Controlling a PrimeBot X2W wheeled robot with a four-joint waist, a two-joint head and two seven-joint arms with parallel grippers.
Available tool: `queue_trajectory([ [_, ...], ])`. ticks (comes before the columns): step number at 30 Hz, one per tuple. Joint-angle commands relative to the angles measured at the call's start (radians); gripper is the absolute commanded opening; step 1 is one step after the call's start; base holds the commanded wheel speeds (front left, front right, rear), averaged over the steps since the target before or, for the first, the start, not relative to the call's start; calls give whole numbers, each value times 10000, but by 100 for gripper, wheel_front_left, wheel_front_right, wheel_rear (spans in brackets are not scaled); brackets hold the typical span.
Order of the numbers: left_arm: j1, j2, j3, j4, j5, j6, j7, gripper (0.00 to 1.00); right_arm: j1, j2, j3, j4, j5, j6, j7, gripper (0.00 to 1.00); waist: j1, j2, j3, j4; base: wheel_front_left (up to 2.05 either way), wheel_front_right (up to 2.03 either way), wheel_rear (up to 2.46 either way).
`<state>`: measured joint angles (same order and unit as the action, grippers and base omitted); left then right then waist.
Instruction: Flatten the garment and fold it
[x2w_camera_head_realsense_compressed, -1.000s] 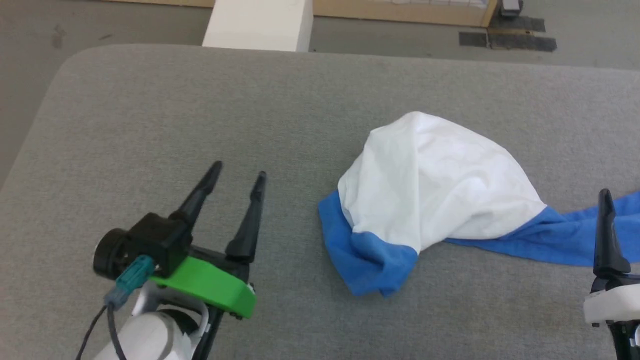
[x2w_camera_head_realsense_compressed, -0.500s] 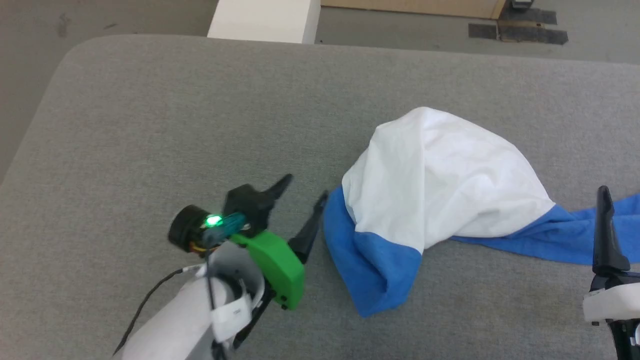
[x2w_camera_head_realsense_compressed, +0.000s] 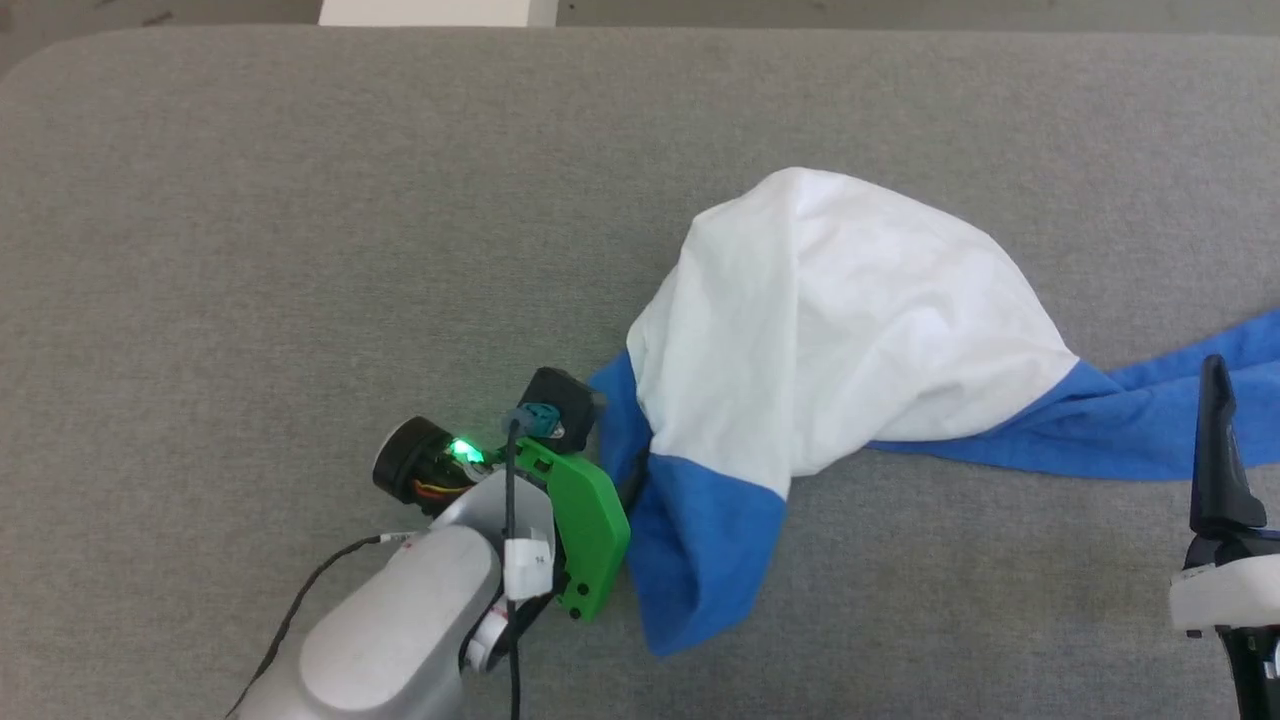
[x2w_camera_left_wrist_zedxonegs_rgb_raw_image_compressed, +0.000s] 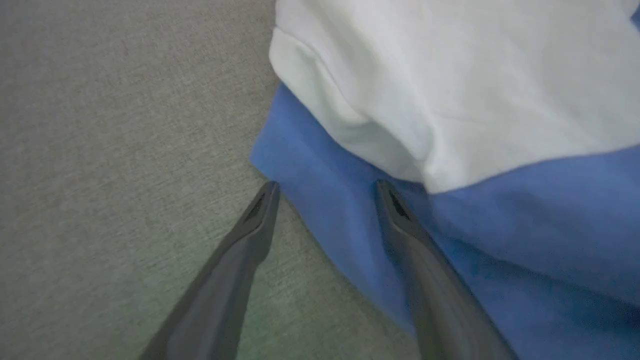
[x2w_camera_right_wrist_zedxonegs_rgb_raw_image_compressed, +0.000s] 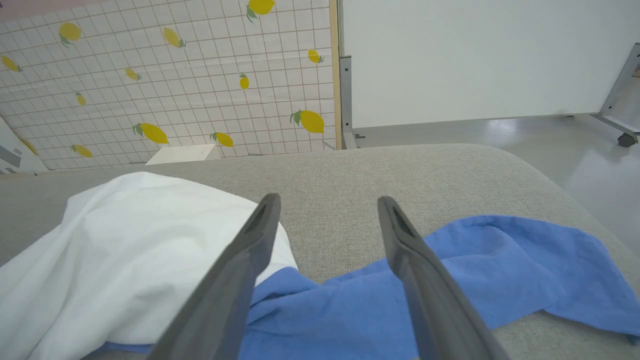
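The grey padded surface (x2w_camera_head_realsense_compressed: 250, 200) lies bare on the robot's left and along the far side, giving broad room to pass. The garment (x2w_camera_head_realsense_compressed: 850, 330) heaps up mid-surface, its blue sleeve (x2w_camera_head_realsense_compressed: 1150, 430) trailing rightward just ahead of the right gripper (x2w_camera_right_wrist_zedxonegs_rgb_raw_image_compressed: 327, 200). The left gripper (x2w_camera_left_wrist_zedxonegs_rgb_raw_image_compressed: 325, 187), jaws spread, straddles the garment's blue edge, one finger over cloth and one over bare surface.

The garment (x2w_camera_head_realsense_compressed: 850, 330) lies heaped on the padded surface (x2w_camera_head_realsense_compressed: 300, 200), right of its middle. One sleeve (x2w_camera_head_realsense_compressed: 1150, 430) trails off to the right along the surface, and a fold (x2w_camera_head_realsense_compressed: 700, 540) spills toward the near edge. The left gripper (x2w_camera_left_wrist_zedxonegs_rgb_raw_image_compressed: 325, 187) sits at the heap's left edge, one finger over the fabric, the other over bare surface. The right gripper (x2w_camera_right_wrist_zedxonegs_rgb_raw_image_compressed: 327, 200) stands at the near right, on the near side of the trailing sleeve.
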<state>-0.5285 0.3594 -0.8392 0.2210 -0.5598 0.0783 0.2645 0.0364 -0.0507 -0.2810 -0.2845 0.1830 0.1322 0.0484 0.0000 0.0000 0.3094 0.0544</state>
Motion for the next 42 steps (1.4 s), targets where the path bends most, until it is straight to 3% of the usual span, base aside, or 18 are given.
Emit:
queue_trajectory([
  [1, -163, -120, -86, 160, 38, -129, 68, 100, -220, 5, 43, 13, 5, -15, -78, 100, 0, 0, 152, -124, 0, 0, 0],
  [2, -150, -176, -142, 277, 1, -189, 97, 97, -235, 5, 49, 27, 4, -15, -91, 100, 0, 0, 169, -129, 0, 0, 0],
  [3, -141, -242, -224, 439, -15, -266, 110, 35, -252, 5, 55, 50, 2, -15, -105, 100, 0, 0, 183, -131, 0, 0, 0],
  [4, -143, -284, -281, 574, 4, -303, 86, 0, -266, 5, 60, 72, 0, -15, -114, 100, 0, 0, 186, -131, 0, 0, 0],
  [11, -60, -541, 1, 1355, -15, 27, -848, 0, -241, 5, 68, 261, -55, -15, -99, 100, 0, 0, -244, 25, 0, 0, 0],
  [17, 149, -108, 928, 308, -84, 717, -2146, 0, -14, 5, -23, 324, -36, -15, -67, 100, 0, 0, -946, 324, 0, 0, 0],
  [21, 537, 492, 1921, -1338, -204, 1620, -2708, 0, 162, 5, -65, 332, 30, -15, -33, 100, 0, 0, -1272, 517, 0, 0, 0],
  [26, 1632, 1421, 3431, -3389, -353, 3272, -2958, 0, 258, 5, -70, 285, 123, -15, -42, 100, 0, 0, -1311, 612, 0, 0, 0],
  [28, 2292, 1633, 4119, -3912, -488, 4025, -3119, 0, 257, 5, -56, 251, 152, -15, -57, 100, 0, 0, -1192, 594, 0, 0, 0],
  [32, 3728, 1732, 5333, -4091, -922, 5007, -3701, 0, 205, 5, -56, 200, 153, -15, -46, 100, 0, 0, -859, 497, 0, 0, 0],
  [34, 4261, 1454, 5822, -3825, -1311, 5175, -4094, 0, 173, 5, -73, 182, 126, -15, -30, 100, 0, 0, -703, 457, 0, 0, 0],
  [38, 4833, 956, 6281, -2824, -1919, 4887, -4646, 0, 84, 5, -97, 148, 44, -15, 25, 100, 0, 0, -504, 396, 0, 0, 0],
  [39, 4860, 870, 6276, -2579, -1963, 4776, -4724, 9, 62, 5, -94, 146, 24, -15, 45, 100, 0, 0, -481, 385, 0, 0, 0],
  [40, 4841, 690, 6287, -2316, -2070, 4624, -4815, 38, 36, 5, -89, 146, 9, -15, 67, 100, 0, 0, -463, 378, 0, 0, 0],
  [41, 4800, 544, 6306, -2136, -2151, 4494, -4884, 82, 16, 5, -83, 149, 0, -15, 82, 100, 0, 0, -458, 374, 0, 0, 0],
  [42, 4745, 415, 6308, -1928, -2172, 4366, -4960, 100, -7, 5, -73, 157, -13, -15, 98, 100, 0, 0, -465, 372, 0, 0, 0],
])
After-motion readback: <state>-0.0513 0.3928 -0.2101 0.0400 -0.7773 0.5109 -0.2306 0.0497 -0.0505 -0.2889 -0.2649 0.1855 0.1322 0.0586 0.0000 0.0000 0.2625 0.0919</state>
